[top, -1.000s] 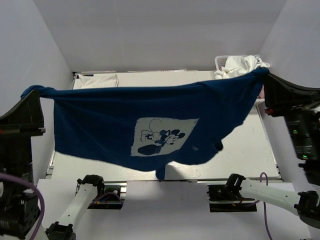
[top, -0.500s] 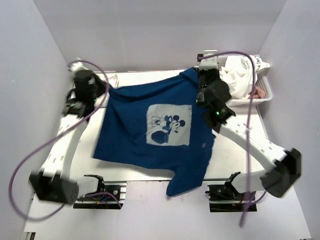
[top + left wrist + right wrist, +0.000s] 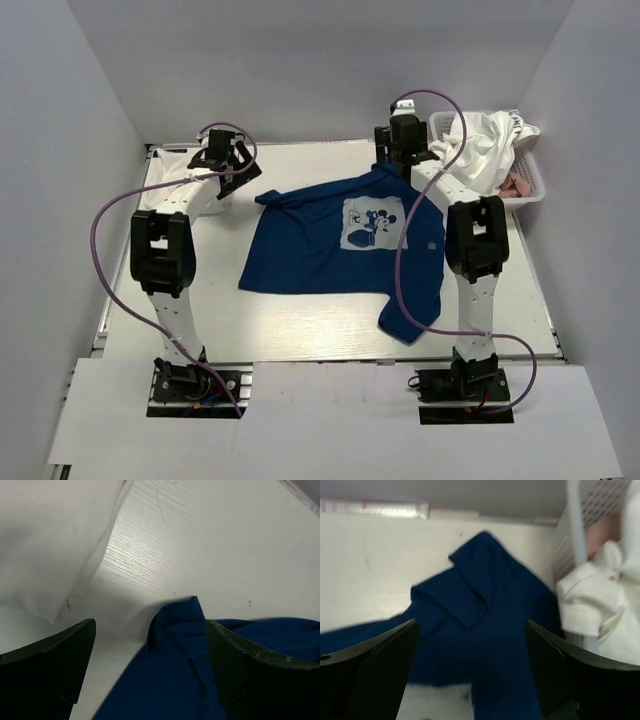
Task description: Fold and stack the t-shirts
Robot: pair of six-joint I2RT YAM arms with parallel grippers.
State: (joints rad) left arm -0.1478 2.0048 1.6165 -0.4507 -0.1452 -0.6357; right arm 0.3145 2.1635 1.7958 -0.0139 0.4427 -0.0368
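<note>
navy t-shirt [image 3: 310,250] dropped onto table [image 3: 200,300], spread between left tool [image 3: 150,625], right tool [image 3: 471,624]

1. In the right wrist view everything was soft. The navy t-shirt [image 3: 485,630] ran off the lower edge, and its white print [image 3: 437,692] was only a blurred sliver there.
2. At the right of that frame the basket [image 3: 572,525] was cut by the edge, and the pink t-shirt [image 3: 600,535] was a blur behind its mesh.
3. In the left wrist view the white t-shirt [image 3: 45,540] ran off the upper left corner, and the left gripper [image 3: 150,630] was cut off at the bottom.
4. From above, the left arm [image 3: 190,195] hid part of that white t-shirt, and the print's drawing was small but could be made out.
</note>
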